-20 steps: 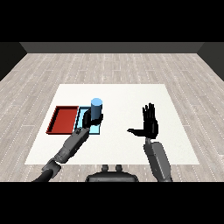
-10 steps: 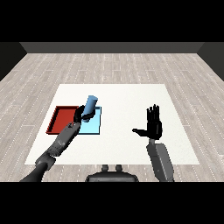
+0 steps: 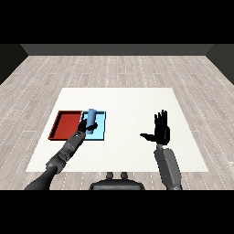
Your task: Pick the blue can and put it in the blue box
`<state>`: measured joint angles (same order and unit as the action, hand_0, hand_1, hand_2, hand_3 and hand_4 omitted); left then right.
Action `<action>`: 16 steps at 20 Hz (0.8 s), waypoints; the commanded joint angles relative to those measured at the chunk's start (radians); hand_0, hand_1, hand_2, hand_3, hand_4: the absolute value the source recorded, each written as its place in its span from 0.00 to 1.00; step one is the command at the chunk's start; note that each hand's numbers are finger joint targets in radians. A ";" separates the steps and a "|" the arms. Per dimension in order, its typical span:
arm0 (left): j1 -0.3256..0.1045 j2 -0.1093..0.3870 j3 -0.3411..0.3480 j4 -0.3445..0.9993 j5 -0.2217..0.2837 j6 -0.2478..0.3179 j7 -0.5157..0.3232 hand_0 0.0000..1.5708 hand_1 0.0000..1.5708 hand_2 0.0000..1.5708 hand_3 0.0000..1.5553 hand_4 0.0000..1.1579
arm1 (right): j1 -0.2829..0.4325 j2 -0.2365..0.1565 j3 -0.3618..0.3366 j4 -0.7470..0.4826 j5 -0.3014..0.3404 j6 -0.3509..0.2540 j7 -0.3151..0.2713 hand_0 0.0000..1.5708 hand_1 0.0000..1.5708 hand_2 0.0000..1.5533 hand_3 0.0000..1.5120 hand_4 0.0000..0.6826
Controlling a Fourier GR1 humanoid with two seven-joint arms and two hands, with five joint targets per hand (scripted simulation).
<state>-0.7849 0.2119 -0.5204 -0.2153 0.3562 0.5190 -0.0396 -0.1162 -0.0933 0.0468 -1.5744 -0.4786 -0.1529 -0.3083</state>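
The left hand (image 3: 83,127), black and fingered at the end of a grey forearm, has its fingers curled round the lower part of a light blue cylindrical can (image 3: 91,119). The can sits over the shallow light blue rectangular tray (image 3: 99,132), leaning slightly, its top end farther from the robot than the hand. Whether its base touches the tray floor cannot be told, because the hand covers that end. The hand also hides the near left corner of the blue tray and the seam where it meets the flat red rectangular tray (image 3: 66,124) lying just beside it on the left.

The right hand (image 3: 160,131) is held upright well apart from both trays, over the right part of the white bench (image 3: 123,100), fingers straight and spread, thumb pointing left, holding nothing.

Both forearms are cut off by the lower edge of the view. No label, brand or writing can be made out on the can or on either tray. The bench stands on a pale grey wood-plank floor (image 3: 119,68).
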 commanded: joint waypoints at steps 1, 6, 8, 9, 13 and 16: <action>-0.044 -0.068 0.043 0.137 0.007 0.034 0.042 0.84 0.84 0.73 0.13 0.65 | 0.012 -0.029 -0.027 0.032 -0.012 0.031 0.009 0.00 0.00 0.00 0.00 0.00; -0.061 -0.067 0.126 0.176 0.060 0.001 0.021 0.74 0.74 0.65 0.00 0.59 | -0.007 0.020 -0.007 0.048 0.034 -0.011 -0.041 0.00 0.00 0.00 0.00 0.00; -0.045 -0.045 0.099 0.199 0.018 -0.052 0.011 0.00 0.00 0.00 0.00 0.00 | 0.008 -0.020 -0.021 0.029 0.019 0.021 -0.002 0.00 0.00 0.00 0.00 0.00; -0.062 -0.030 0.100 0.200 0.010 -0.079 0.019 0.00 0.00 0.00 0.00 0.00 | -0.036 0.016 -0.020 0.062 0.025 -0.005 -0.018 0.00 0.00 0.00 0.00 0.00; -0.104 -0.024 0.096 0.214 -0.014 -0.071 0.060 0.00 0.00 0.00 0.00 0.00 | 0.011 0.020 -0.019 0.099 0.027 0.050 -0.078 0.00 0.00 0.00 0.00 0.00; -0.104 -0.059 0.108 0.206 -0.012 0.019 -0.001 0.00 0.00 0.00 0.00 0.00 | -0.054 0.052 -0.001 0.109 0.054 0.015 -0.087 0.00 0.00 0.00 0.00 0.00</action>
<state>-0.8810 0.1729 -0.4182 -0.0203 0.3533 0.4810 -0.0149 -0.1276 -0.0720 0.0287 -1.4986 -0.4522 -0.1240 -0.3643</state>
